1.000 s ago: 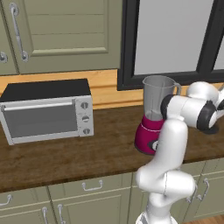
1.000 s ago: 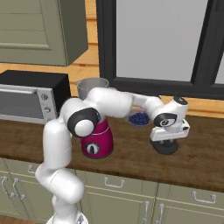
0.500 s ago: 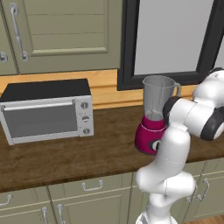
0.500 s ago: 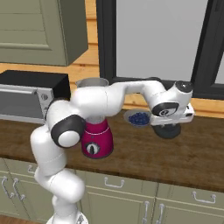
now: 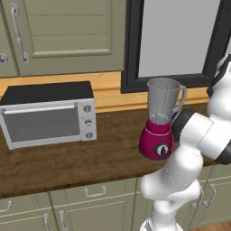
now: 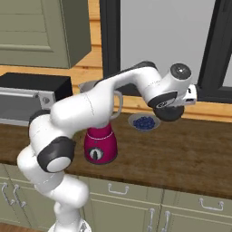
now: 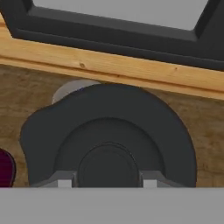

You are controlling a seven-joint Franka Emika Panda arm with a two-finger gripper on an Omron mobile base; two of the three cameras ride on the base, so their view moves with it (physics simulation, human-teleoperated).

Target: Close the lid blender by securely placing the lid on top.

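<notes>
The blender (image 5: 159,122) stands on the wooden counter, a magenta-red base with a dial under a tall clear jar whose top is uncovered. In the right base view my arm crosses in front of the jar, and the blender's base (image 6: 100,147) shows below it. My gripper (image 6: 171,107) hangs above the counter, to the right of the blender, shut on the dark round lid (image 6: 169,114). The hand view looks down on the lid (image 7: 109,131), its central knob held between my fingertips (image 7: 63,182).
A silver toaster oven (image 5: 48,113) sits at the left of the counter. A small bowl of blueberries (image 6: 144,122) lies between the blender and the held lid. A dark-framed window and a wooden ledge (image 7: 109,63) run along the back wall.
My gripper has risen from just above the counter with the lid in it and has drifted slightly towards the blender. The blender has not moved.
</notes>
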